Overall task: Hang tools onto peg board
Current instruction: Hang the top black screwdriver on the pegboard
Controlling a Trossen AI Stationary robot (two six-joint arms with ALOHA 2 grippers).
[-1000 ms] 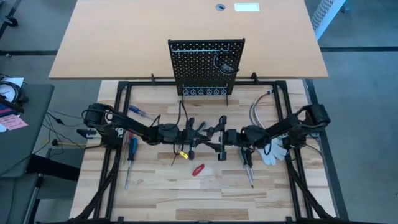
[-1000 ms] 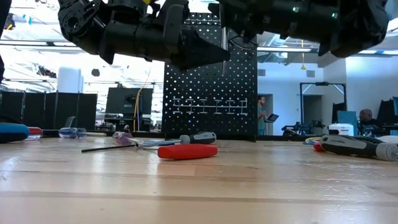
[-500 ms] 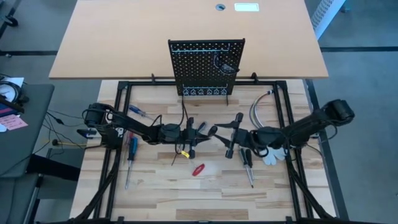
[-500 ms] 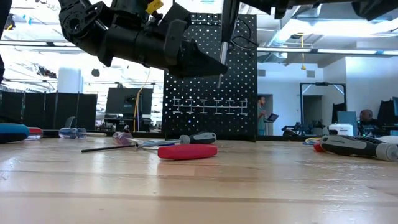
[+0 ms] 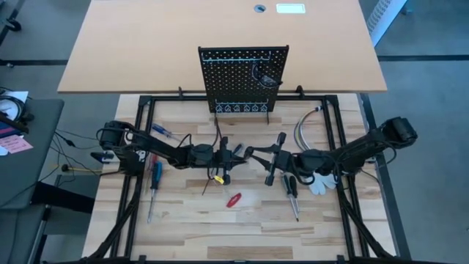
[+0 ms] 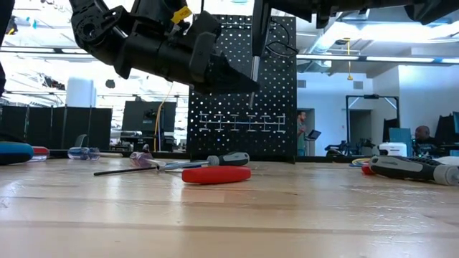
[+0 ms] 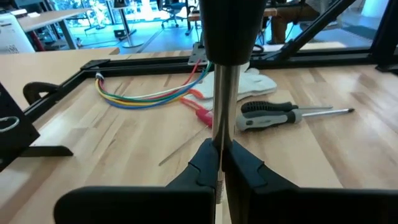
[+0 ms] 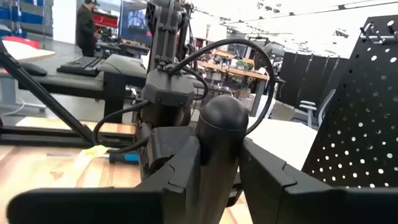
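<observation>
The wooden bench [image 5: 183, 220] is still holding most of the tools, like a red one [image 5: 233, 199] and a blue one [image 5: 155, 176]. The peg board [image 5: 243, 77] is standing at the back, well apart from both arms. Above the middle, the left pincer [image 7: 219, 155] is staying clenched on the thin metal part of a black screwdriver [image 6: 254, 72], holding it upright. The right pincer [image 8: 217, 149] was wide a second ago and is now squeezing in on the round handle, seeming to touch both sides. I think the screwdriver is being passed over, so it can go to the board next.
</observation>
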